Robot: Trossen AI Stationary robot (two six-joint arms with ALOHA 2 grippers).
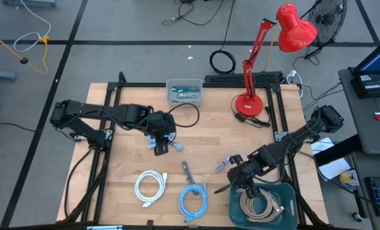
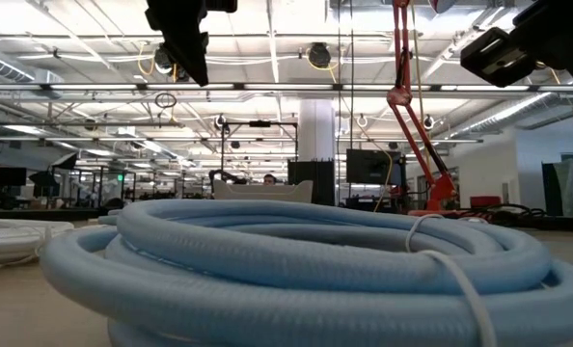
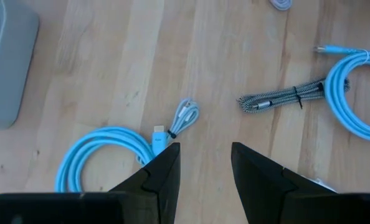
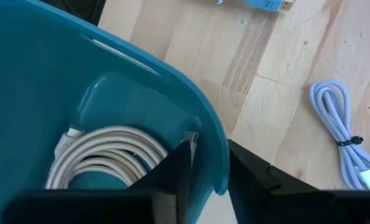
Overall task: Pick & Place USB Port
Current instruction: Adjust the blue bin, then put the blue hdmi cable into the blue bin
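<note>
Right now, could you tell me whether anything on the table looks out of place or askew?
Nothing stands out. The beige cable lies coiled inside the teal bin, and the other coiled cables lie flat on the table.

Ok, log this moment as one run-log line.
right gripper: over teal bin rim, fingers apart, empty | beige cable: in bin | left gripper: open, mid-table, empty
</note>
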